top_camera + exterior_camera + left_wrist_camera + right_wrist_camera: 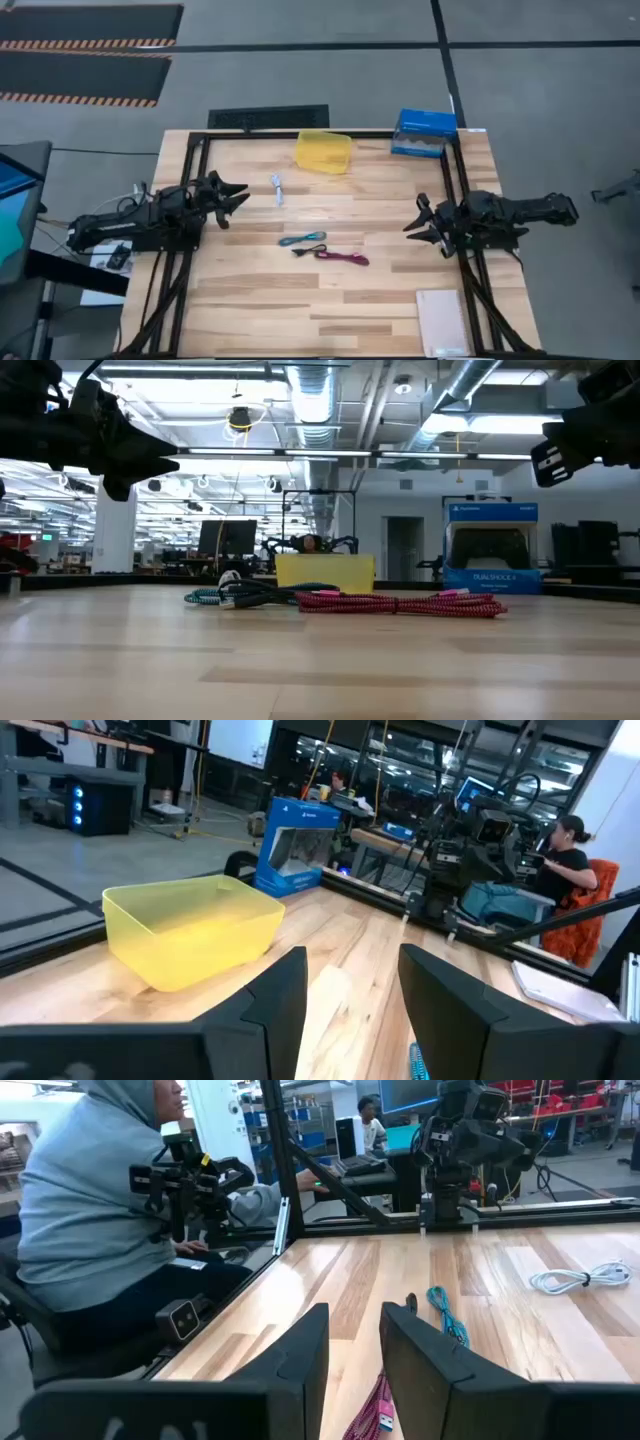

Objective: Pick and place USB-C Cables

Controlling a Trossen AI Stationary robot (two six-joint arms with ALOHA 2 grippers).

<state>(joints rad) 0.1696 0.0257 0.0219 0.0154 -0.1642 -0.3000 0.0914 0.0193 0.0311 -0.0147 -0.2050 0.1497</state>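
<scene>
Four cables lie on the table. The white cable (277, 188) (580, 1276) rests nearest the yellow bin (324, 151) (190, 928). The teal cable (303, 238) (445, 1312), the black cable (305, 250) and the magenta-red cable (343, 257) (400, 603) lie close together at mid-table. My left gripper (235, 194) (350, 990) hovers open at the table's left, left of the white cable. My right gripper (418, 226) (352, 1350) hovers open at the table's right, right of the magenta-red cable. Neither touches anything.
A blue boxed game controller (423, 132) (490, 555) stands at the far right of the table, beside the bin. A white notebook (442, 322) lies at the near right corner. A black frame (455, 190) borders the table. People sit beyond the table in both wrist views.
</scene>
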